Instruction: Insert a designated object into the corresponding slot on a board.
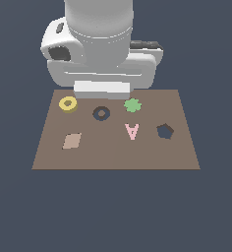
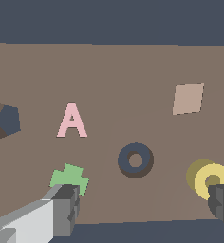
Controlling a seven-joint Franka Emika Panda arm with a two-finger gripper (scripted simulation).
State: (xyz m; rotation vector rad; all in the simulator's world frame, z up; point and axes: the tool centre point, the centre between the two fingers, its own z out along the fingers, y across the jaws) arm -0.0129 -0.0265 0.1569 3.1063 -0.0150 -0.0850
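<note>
Your fingers (image 2: 66, 209) are spread wide, pinching nothing. You have the yellow ring (image 1: 68, 104) lying on the board (image 1: 113, 152), beside its empty slot (image 1: 101, 113).

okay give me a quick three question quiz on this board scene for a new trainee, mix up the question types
1. True or false: the yellow ring already sits in the ring-shaped slot.
2. Which piece lies nearest the pentagon hole on the board? A) green clover B) pink letter A C) tan diamond
3. In the wrist view, is anything held in the claw?

Key
1. False; it lies apart from the slot, on the exterior view's left.
2. B
3. No, its fingers are spread and nothing is between them.
</note>
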